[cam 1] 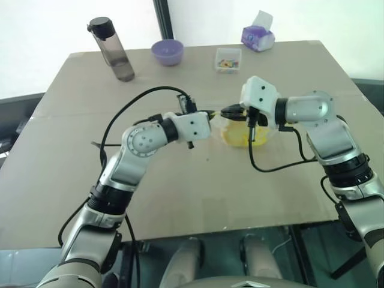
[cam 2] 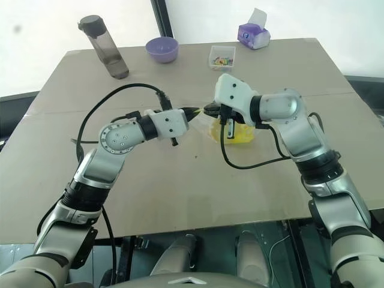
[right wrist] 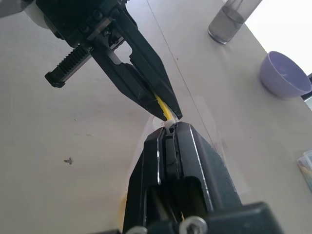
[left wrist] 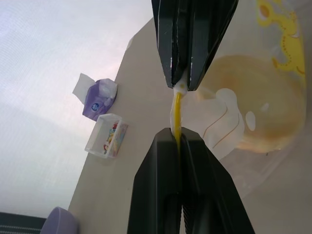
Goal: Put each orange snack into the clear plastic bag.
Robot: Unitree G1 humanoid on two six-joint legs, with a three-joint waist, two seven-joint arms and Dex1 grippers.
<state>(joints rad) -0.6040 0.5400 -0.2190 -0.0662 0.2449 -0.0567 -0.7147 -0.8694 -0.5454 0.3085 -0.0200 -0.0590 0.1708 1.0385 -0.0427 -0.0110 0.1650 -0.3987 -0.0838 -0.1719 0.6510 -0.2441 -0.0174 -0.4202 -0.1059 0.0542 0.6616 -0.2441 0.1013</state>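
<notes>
A lab-like test bench: a cardboard-covered table (cam 1: 180, 198) beside bright windows.

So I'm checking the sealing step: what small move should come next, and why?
Probably slide one hand along the yellow seal strip, pressing it closed. Both the left hand and right hand pinch it tip to tip, and the orange snack sits inside the clear plastic bag.

The bun (left wrist: 258, 105) shows only as a pale orange blur through the printed, crinkled bag (left wrist: 229, 126), so its criss-cross top cannot be made out, and in the eye views the right gripper (cam 1: 230, 112) and its wrist cover much of it. The purple bowl (left wrist: 57, 222) is cut off by the left wrist view's edge. The coloured bits in the clear box (cam 1: 228, 60) are too small to tell.
</notes>
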